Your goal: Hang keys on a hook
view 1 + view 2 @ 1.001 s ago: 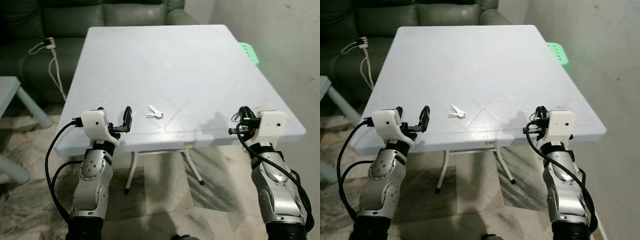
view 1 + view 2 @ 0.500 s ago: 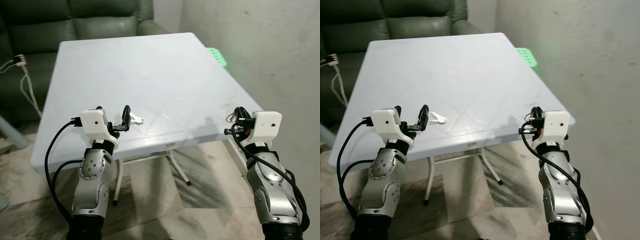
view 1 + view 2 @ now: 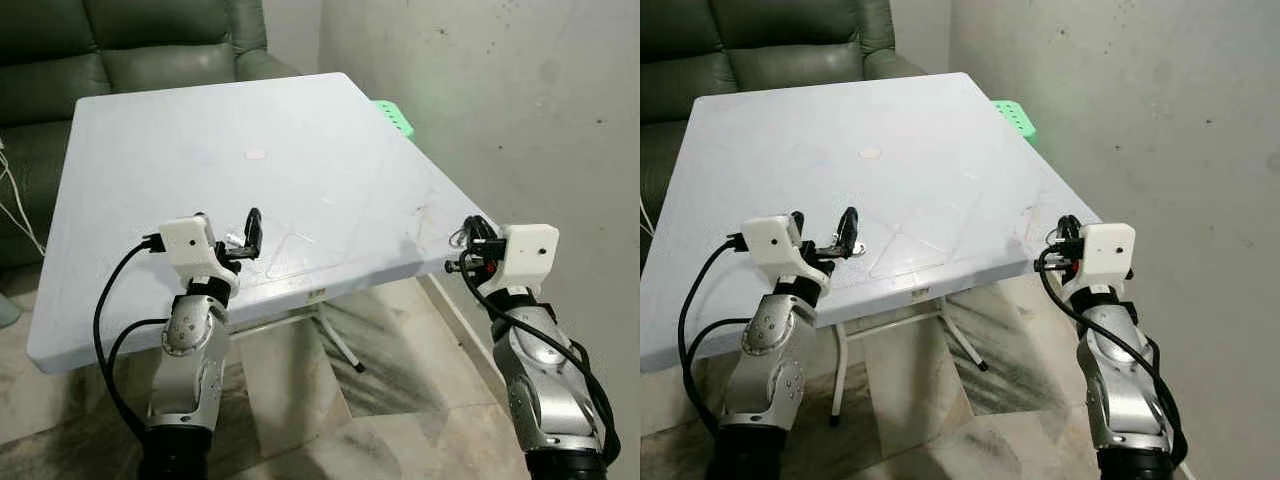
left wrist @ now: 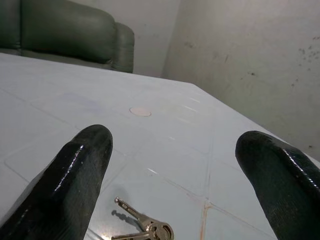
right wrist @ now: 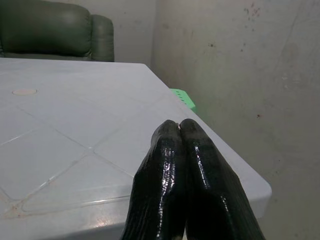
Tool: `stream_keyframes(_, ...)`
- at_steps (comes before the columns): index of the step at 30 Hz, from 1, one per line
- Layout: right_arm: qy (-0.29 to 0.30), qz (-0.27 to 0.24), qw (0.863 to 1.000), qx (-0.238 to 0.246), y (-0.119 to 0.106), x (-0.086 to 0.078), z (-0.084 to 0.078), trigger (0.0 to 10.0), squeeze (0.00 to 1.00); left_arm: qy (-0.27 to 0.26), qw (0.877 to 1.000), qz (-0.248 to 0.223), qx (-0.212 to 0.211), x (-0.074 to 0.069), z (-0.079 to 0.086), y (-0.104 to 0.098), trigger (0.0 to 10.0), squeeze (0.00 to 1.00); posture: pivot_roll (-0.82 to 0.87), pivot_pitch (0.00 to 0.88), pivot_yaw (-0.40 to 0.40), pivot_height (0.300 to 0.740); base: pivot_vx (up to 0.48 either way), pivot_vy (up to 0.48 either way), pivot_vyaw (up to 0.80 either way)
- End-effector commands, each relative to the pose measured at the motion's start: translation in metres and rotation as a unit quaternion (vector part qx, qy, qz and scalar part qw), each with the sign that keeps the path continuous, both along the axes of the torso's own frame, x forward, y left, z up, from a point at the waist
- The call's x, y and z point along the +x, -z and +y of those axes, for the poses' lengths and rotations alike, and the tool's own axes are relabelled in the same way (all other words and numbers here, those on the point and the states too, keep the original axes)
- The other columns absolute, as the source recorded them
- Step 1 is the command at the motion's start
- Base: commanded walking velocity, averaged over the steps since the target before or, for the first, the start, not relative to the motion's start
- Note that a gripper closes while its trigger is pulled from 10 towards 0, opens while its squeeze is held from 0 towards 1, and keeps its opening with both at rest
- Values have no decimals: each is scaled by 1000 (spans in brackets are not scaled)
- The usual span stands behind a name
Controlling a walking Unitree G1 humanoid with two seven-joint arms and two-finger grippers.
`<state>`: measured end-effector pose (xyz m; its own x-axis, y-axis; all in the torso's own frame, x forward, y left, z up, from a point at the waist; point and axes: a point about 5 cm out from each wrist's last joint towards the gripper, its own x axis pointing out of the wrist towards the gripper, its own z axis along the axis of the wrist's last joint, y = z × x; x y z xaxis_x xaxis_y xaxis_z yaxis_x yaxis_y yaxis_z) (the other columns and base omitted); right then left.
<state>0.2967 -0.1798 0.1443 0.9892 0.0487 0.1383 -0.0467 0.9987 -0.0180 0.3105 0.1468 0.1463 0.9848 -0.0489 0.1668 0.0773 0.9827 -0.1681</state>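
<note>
Left hand (image 4: 170, 175), fingers spread wide and holding nothing, hovers just above the keys (image 4: 142, 227), which I see lying flat on the pale bench (image 3: 300, 130) near its front edge. Right hand (image 5: 179, 150), fingers pressed together, sits at the bench's right corner.

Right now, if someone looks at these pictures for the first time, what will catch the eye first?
First, the big pale blue table, with a small bunch of keys lying near its front edge. The left tool hangs open just above the keys, its two black fingers on either side of them. The right tool is shut, at the table's right corner beside the stained wall.
</note>
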Motion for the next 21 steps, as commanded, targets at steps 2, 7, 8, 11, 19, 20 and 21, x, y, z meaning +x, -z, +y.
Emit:
stream_keyframes(2, 0, -10, 1000, -4, -7, 0, -1, 10000, 0, 9, 1000, -5, 16, 1, -5, -3, 10000, 0, -30, 25, -47, 740, 0, 0, -750)
stream_keyframes(7, -3, -11, 1000, -3, -8, 1, 1, 10000, 0, 10, 1000, -2, 5, 2, -5, -2, 10000, 0, -26, 31, -51, 740, 0, -96, -750)
stream_keyframes(8, -3, -11, 1000, -3, -8, 1, 1, 10000, 0, 9, 1000, 0, 1, 2, -6, -2, 10000, 0, -26, 31, -51, 740, 0, -480, -750)
stream_keyframes(11, -6, -10, 1000, -3, -8, 1, 3, 10000, 0, 7, 1000, 1, 8, 1, -6, -2, 10000, 0, -25, 33, -52, 740, 0, -480, -750)
stream_keyframes(19, -8, -8, 1000, -4, -9, 0, 2, 10000, 0, 6, 1000, 5, 8, 0, -6, -1, 10000, 0, -23, 50, -64, 740, 0, -458, -749)
stream_keyframes(20, -8, -8, 1000, -4, -9, 1, 2, 10000, 0, 5, 1000, 5, 10, 0, -6, -1, 10000, 0, -23, 51, -65, 740, 0, -322, -750)
stream_keyframes(21, -8, -8, 1000, -4, -9, 1, 2, 10000, 0, 4, 1000, 4, 11, 0, -6, -1, 10000, 0, -23, 51, -65, 740, 0, -322, -750)
